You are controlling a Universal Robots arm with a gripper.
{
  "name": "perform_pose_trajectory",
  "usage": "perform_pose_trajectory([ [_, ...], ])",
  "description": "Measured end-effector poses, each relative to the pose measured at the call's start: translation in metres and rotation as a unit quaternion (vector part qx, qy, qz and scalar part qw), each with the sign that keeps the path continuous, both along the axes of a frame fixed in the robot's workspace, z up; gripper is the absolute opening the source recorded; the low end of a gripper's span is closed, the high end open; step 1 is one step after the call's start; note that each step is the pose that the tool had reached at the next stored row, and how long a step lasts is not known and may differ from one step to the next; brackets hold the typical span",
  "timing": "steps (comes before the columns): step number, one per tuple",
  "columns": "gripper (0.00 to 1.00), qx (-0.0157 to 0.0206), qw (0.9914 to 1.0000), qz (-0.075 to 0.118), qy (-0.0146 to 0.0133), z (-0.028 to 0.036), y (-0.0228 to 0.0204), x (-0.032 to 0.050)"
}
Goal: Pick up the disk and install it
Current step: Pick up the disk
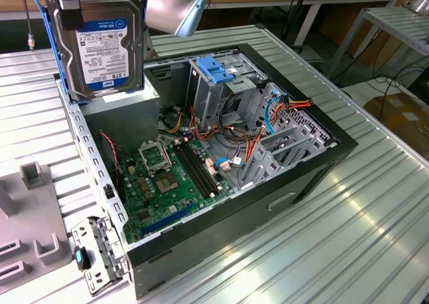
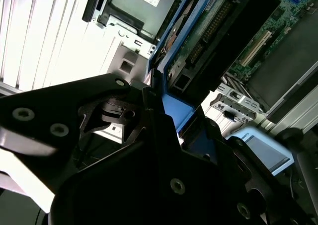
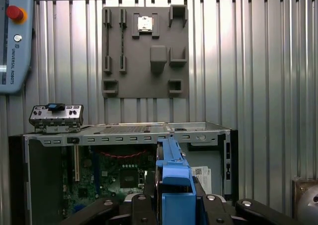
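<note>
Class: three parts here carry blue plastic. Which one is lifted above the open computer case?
The disk, gripped by the hand. The cage latch sits inside the case; the small bracket rests beside it.

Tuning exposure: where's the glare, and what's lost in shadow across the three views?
Exterior view: glare streaks on the ribbed table, disk evenly lit. Second wrist view: table slats blown out white, hand almost black around the disk's blue rail. First wrist view: uneven light, some blown-out patches.
</note>
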State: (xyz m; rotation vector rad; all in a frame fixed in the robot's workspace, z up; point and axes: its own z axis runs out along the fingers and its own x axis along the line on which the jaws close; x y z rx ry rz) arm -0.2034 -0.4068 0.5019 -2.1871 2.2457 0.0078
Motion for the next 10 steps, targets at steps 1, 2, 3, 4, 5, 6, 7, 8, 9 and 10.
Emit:
perform_pose_trajectory([
  [1, 0.37, 0.0, 1.0, 0.0, 0.0, 0.0, 0.0, 0.0012],
  [2, 0.37, 0.0, 1.0, 0.0, 0.0, 0.0, -0.0001, 0.0024],
  [3, 0.37, 0.0, 1.0, 0.0, 0.0, 0.0, -0.0001, 0.0038],
  [4, 0.37, 0.0, 1.0, 0.0, 0.0, 0.0, -0.0001, 0.0051],
  [5, 0.37, 0.0, 1.0, 0.0, 0.0, 0.0, -0.0001, 0.0069],
  [6, 0.37, 0.0, 1.0, 0.0, 0.0, 0.0, -0.0002, 0.0086],
  [7, 0.37, 0.0, 1.0, 0.0, 0.0, 0.0, -0.0003, 0.0097],
  [8, 0.37, 0.0, 1.0, 0.0, 0.0, 0.0, -0.0003, 0.0109],
  [9, 0.37, 0.0, 1.0, 0.0, 0.0, 0.0, -0.0004, 0.0119],
  [10, 0.37, 0.0, 1.0, 0.0, 0.0, 0.0, -0.0005, 0.0137],
])
